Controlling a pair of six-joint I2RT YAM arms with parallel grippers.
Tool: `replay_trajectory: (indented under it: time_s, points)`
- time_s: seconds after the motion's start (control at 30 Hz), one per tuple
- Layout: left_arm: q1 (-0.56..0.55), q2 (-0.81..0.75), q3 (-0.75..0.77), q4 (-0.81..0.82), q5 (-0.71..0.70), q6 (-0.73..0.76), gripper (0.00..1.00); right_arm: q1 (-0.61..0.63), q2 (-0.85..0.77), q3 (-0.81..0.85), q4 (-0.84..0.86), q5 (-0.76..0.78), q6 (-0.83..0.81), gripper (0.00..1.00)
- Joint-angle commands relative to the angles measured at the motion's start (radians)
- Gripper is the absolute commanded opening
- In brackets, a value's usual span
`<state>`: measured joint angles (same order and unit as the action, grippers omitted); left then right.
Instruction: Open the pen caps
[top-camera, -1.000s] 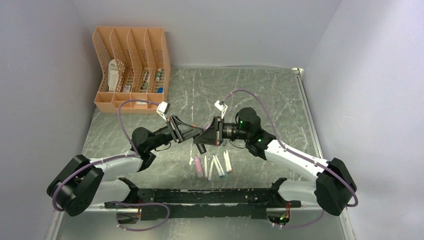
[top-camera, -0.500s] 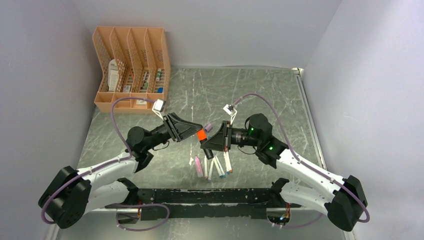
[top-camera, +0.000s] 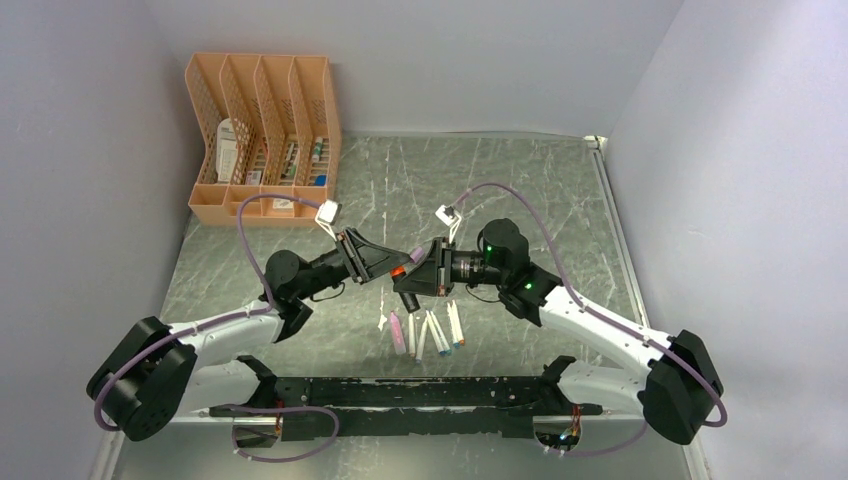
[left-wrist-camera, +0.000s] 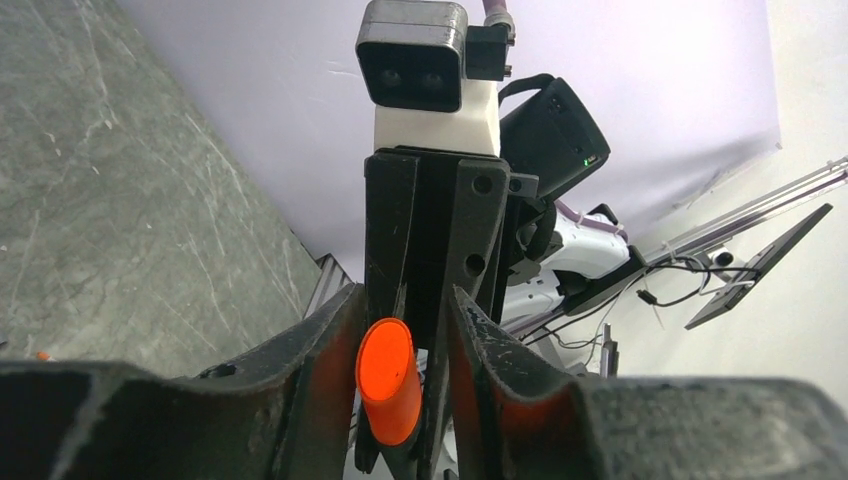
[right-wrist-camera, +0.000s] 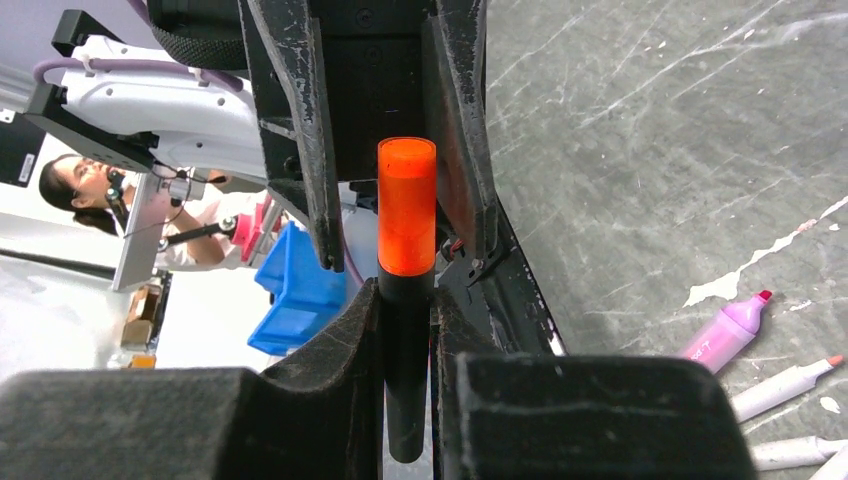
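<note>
In the top view my two grippers meet tip to tip above the middle of the table. My right gripper is shut on the black barrel of a marker whose orange pen cap points at the left arm. My left gripper stands open around that orange pen cap. The cap lies against one finger, with a gap to the other. From above only a sliver of the orange pen cap shows. Several uncapped white pens and a pink marker lie on the table below.
An orange file organiser with small items stands at the back left. Grey walls close in the table on three sides. A black rail runs along the near edge between the arm bases. The pink marker lies left of the white pens.
Half a second ago the grippers were slightly apart, the orange cap showing between them. They have come back together, and the left fingers now flank the cap.
</note>
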<state>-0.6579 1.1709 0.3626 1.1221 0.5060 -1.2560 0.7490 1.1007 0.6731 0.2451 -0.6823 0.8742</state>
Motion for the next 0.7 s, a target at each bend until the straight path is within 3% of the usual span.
replay_trajectory:
  time_s: [0.0, 0.13, 0.27, 0.33, 0.5, 0.67]
  points:
    - [-0.009, -0.002, 0.015, 0.042, 0.002, 0.007, 0.42, -0.005, 0.006, 0.033, 0.04, 0.013, -0.019, 0.0]
    - [-0.009, -0.001, 0.006, 0.041, -0.001, 0.007, 0.32, -0.011, -0.001, 0.029, 0.05, 0.02, -0.011, 0.0]
    - [-0.009, 0.009, 0.003, 0.047, 0.002, 0.002, 0.15, -0.016, 0.002, 0.025, 0.056, 0.02, -0.006, 0.0]
    - [-0.01, 0.019, 0.006, 0.057, 0.007, -0.002, 0.16, -0.02, 0.005, 0.02, 0.064, 0.02, -0.001, 0.0]
    - [-0.016, 0.022, 0.016, 0.041, 0.012, 0.003, 0.34, -0.024, 0.012, 0.024, 0.067, 0.016, -0.002, 0.0]
    - [-0.02, 0.013, 0.025, 0.01, 0.012, 0.017, 0.38, -0.026, 0.017, 0.023, 0.064, 0.013, -0.006, 0.0]
